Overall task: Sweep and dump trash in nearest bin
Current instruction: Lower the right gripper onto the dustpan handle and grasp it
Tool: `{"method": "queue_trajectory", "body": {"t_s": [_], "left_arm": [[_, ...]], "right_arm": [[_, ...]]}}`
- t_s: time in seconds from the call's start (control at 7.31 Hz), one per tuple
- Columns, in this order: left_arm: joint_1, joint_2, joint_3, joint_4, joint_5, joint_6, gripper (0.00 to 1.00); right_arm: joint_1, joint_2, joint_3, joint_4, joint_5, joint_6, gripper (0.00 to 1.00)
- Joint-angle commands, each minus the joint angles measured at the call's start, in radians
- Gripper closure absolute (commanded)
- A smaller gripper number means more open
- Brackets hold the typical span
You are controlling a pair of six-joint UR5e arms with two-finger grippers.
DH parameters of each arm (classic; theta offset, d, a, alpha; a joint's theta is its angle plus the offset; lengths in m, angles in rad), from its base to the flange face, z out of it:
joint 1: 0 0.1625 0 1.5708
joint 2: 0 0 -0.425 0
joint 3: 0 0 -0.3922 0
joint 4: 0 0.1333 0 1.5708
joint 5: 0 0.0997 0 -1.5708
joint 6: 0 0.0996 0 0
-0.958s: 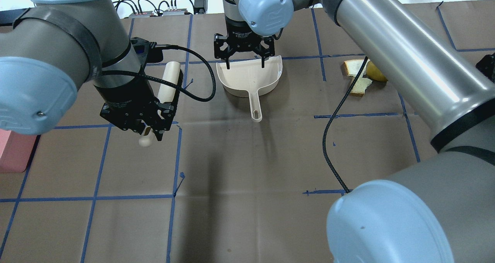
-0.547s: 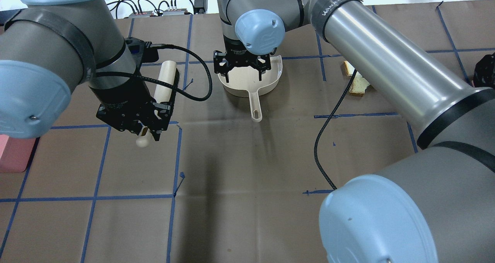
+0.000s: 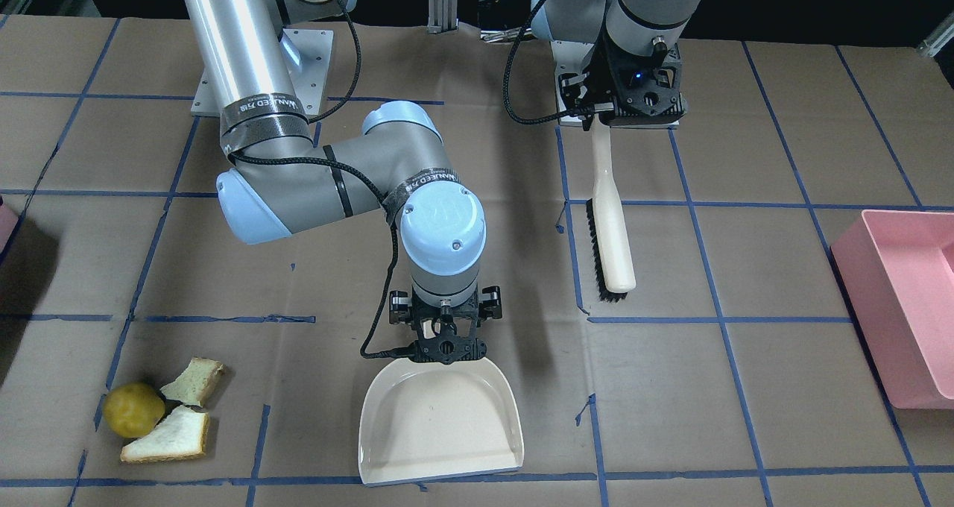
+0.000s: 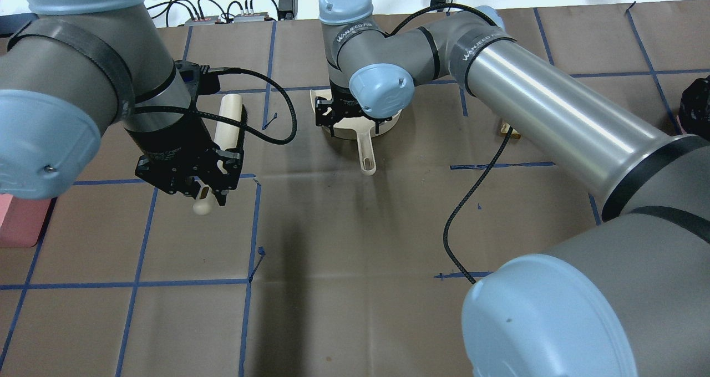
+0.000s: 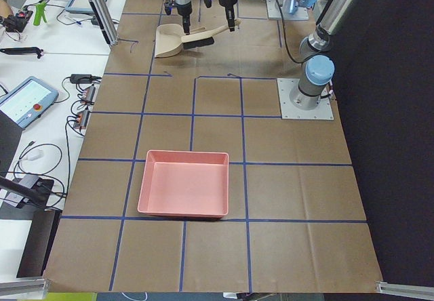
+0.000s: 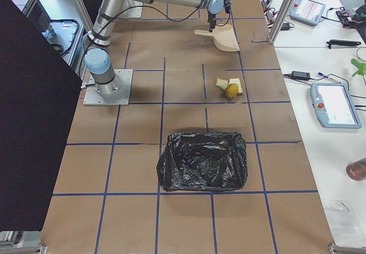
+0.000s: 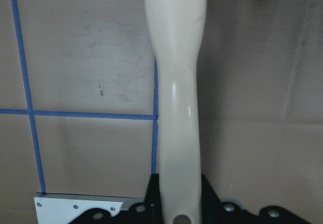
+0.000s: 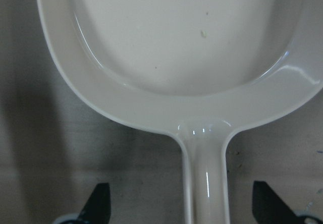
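Right gripper (image 3: 446, 347) sits spread around the cream plastic dustpan's (image 3: 440, 417) thin handle (image 8: 206, 193). Left gripper (image 4: 208, 188) pinches the cream long-handled brush (image 3: 611, 231). The torn white bread slices (image 3: 171, 440) look soft and light.

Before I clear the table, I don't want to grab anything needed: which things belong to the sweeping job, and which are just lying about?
For the job: brush, dustpan, yellow lump, two bread slices, bag-lined bin.
Lying about: pink tub, the farther container; control tablet, off to the side.
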Motion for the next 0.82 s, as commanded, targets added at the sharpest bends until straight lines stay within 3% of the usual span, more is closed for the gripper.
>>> {"method": "queue_trajectory", "body": {"t_s": [0.0,0.41,0.68], "left_arm": [[0.000,-0.007,-0.041,0.004,-0.019,-0.004,1.00],[0.000,-0.007,-0.058,0.048,-0.016,0.004,1.00],[0.000,-0.005,-0.056,0.056,-0.015,0.010,1.00]], "right_arm": [[-0.004,0.000,0.077,-0.103,0.001,-0.003,0.00],[-0.012,-0.005,0.065,-0.100,-0.005,0.002,0.03],[-0.013,-0.005,0.062,-0.099,-0.006,0.002,0.42]]}}
